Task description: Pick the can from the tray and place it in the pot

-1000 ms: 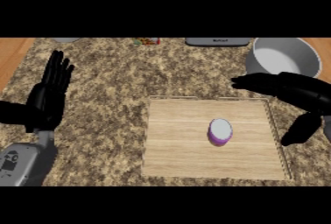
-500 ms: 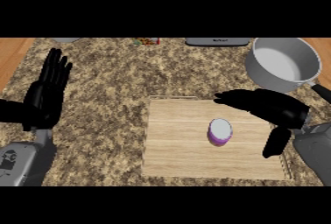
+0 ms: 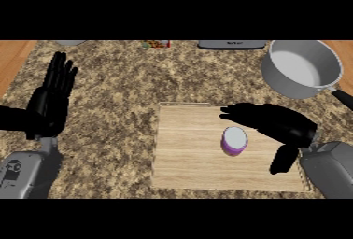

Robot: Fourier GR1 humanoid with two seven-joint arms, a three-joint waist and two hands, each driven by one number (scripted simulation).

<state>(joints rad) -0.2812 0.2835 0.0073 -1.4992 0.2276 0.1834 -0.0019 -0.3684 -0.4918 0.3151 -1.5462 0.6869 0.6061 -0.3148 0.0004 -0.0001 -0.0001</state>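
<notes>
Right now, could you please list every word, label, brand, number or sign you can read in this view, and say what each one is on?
No text here can be read.
Grey object at the counter's far edge: a small light mark, too blurred to read.
Colourful item at the far edge: too small to tell any print.
Can on the tray: purple side, pale top, no legible label.
Pot: no marking visible.

A speckled brown granite counter (image 3: 138, 88) meets wood flooring (image 3: 12, 60) at its sides.
</notes>
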